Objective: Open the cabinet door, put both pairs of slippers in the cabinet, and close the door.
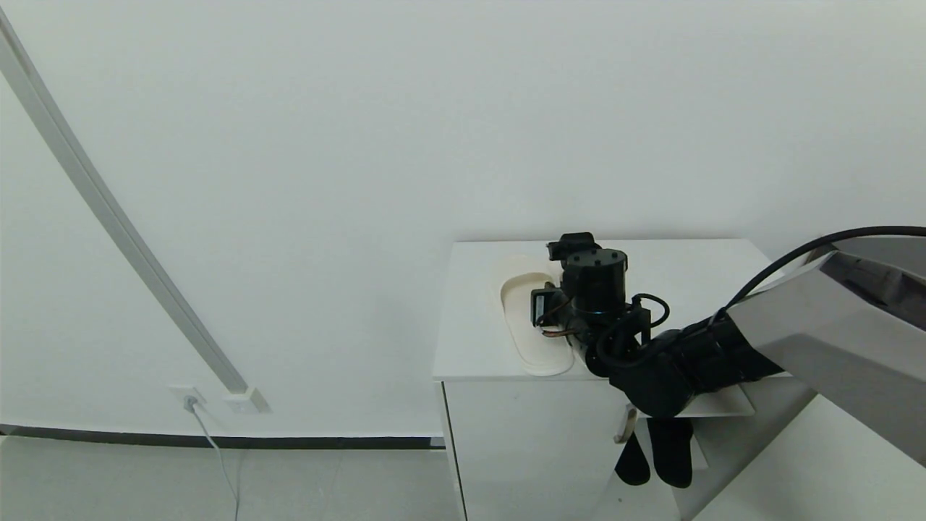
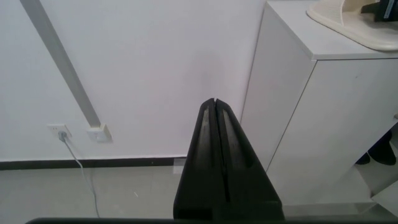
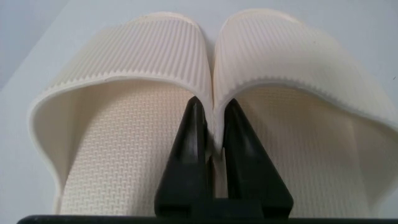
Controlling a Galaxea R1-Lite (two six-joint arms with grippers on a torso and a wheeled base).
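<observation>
The right arm (image 1: 687, 362) reaches from the right across the front corner of the white cabinet (image 1: 528, 449), its wrist bent so that the right gripper (image 3: 214, 102) points nearly level, low over the cabinet top. The gripper's 2 fingers (image 3: 196, 124) are at a narrow setting. They straddle the 2 touching inner side walls of the cream slippers (image 1: 524, 318) and pinch them together, 1 finger inside each slipper.

The slippers lie side by side, soles flat on the cabinet top, toes toward the wall. They sit in the left half of the top, and the heel of the left 1 reaches the front edge. A strip of bare top lies between that slipper and the cabinet's left edge, and a wider bare stretch runs behind the wrist toward the right edge.

The left gripper (image 2: 214, 101) hangs in the air to the left of the cabinet, just above the level of its top. Its fingers are pressed together on nothing, pointing at the wall.

The left half of the cabinet front is closed, with a handle (image 1: 623, 425) at its inner edge. To the right of the handle the front is open, and the black slippers (image 1: 669, 452) show just inside, directly under the right arm.

To the cabinet's left lies open floor (image 1: 145, 477), with a wall socket (image 1: 189, 398) near the skirting.
</observation>
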